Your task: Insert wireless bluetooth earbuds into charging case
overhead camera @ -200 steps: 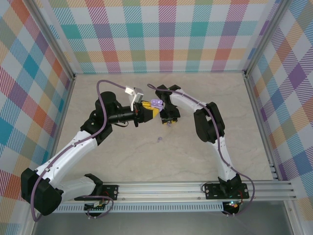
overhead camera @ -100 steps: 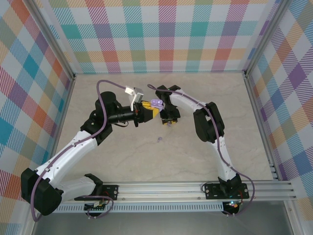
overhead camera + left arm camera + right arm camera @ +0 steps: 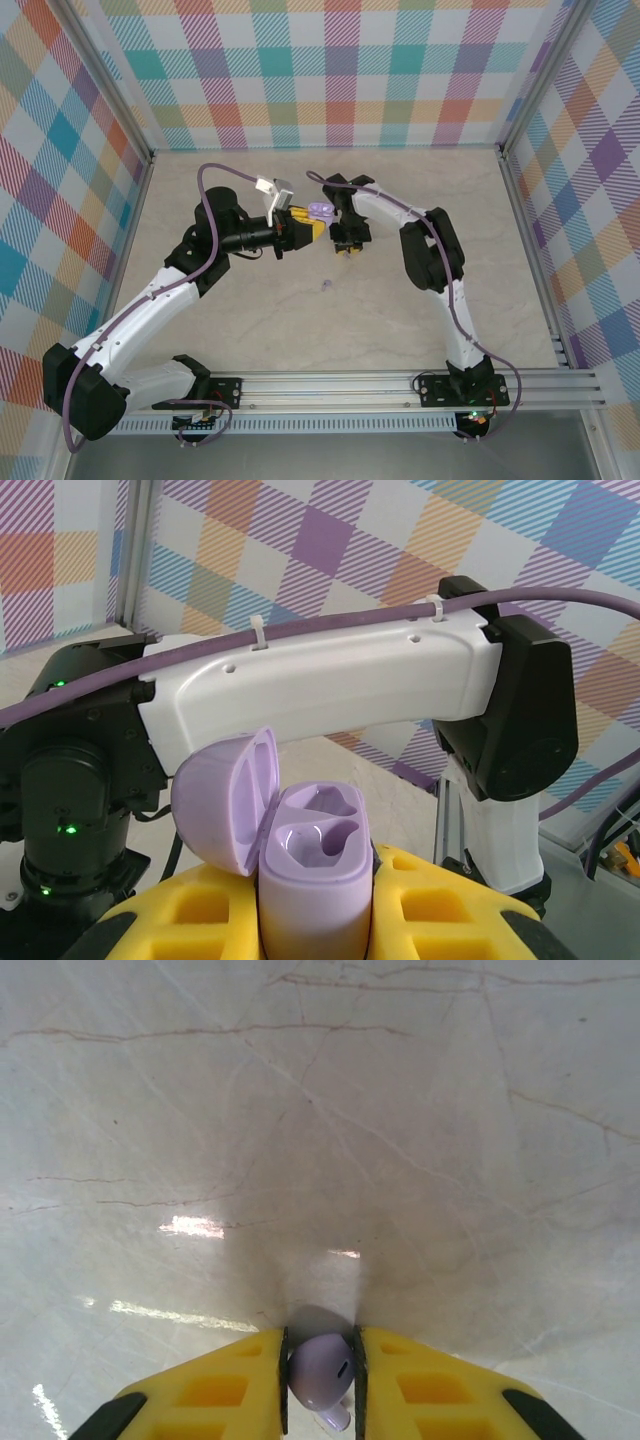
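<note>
The lilac charging case (image 3: 312, 865) is clamped upright in the left tool (image 3: 315, 920), which is closed on its lower body. Its lid (image 3: 225, 800) is flipped back, and both sockets are seen empty. A lilac earbud (image 3: 320, 1370) is pinched between the yellow fingers (image 3: 255, 1355) of the right tool (image 3: 320, 1385), low over the marbled bench (image 3: 300, 1110). Whether it touches cannot be told. A second earbud (image 3: 327, 285) is seen lying on the bench, nearer the arm bases and apart from both tools.
</note>
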